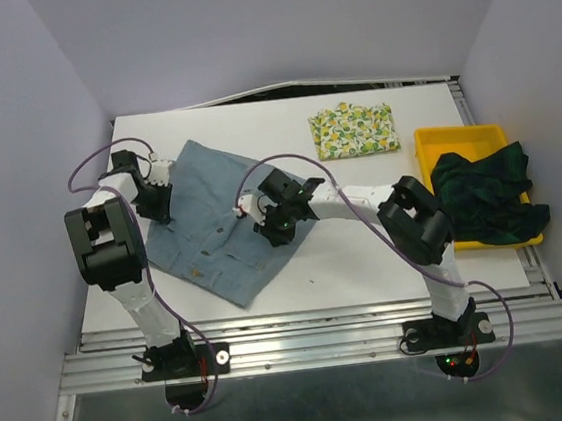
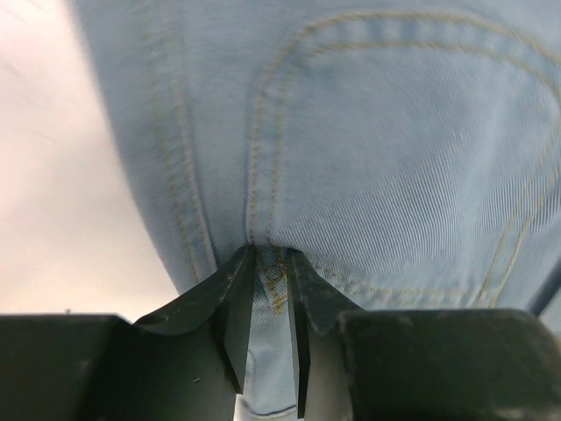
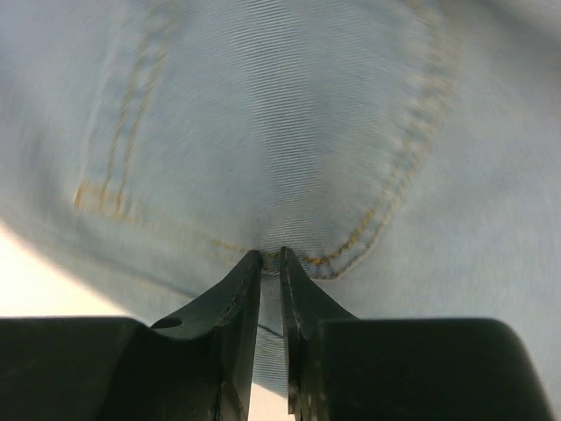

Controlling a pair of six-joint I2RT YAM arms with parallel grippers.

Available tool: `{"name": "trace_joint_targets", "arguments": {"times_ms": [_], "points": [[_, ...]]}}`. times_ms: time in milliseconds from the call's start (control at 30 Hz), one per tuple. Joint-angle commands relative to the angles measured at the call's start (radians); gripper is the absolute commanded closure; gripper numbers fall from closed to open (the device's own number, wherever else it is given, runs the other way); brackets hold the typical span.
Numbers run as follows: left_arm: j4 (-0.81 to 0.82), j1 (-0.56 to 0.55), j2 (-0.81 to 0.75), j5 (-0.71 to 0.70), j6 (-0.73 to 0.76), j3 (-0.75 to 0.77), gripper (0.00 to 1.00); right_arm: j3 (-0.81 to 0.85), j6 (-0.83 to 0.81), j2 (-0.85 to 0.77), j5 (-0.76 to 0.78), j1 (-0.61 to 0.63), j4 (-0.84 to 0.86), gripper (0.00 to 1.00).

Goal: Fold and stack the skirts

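The light blue-grey skirt [image 1: 211, 218] lies spread on the table's left half. My left gripper [image 1: 154, 189] is opening at its left edge; in the left wrist view [image 2: 272, 259] cloth [image 2: 394, 158] sits between the jaws. My right gripper [image 1: 261, 213] is shut on the skirt's right part; in the right wrist view [image 3: 271, 256] a fold of the skirt [image 3: 280, 132] is clamped near a pocket seam. The lemon-print skirt [image 1: 354, 129] lies folded at the back. The plaid skirt [image 1: 486, 196] is bunched in the yellow tray [image 1: 459, 136].
The yellow tray stands at the table's right edge. The white table [image 1: 365, 242] shows bare between the blue skirt and the tray. Walls close in on the left, right and back.
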Motion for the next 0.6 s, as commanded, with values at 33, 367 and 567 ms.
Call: {"name": "trace_joint_targets", "arguments": {"times_ms": [33,367,567], "points": [[0.061,0.012,0.124,-0.103,-0.02,0.156,0.66,-0.115,0.152,-0.025,-0.262,0.162,-0.148,0.79],[-0.019,0.007,-0.016,0.029,-0.022,0.306,0.46,0.08,0.209,-0.118,-0.169,-0.132,-0.139,0.76],[-0.083,0.001,-0.2,0.084,-0.048,0.091,0.49,0.096,0.067,-0.07,-0.017,-0.165,-0.134,0.76]]}}
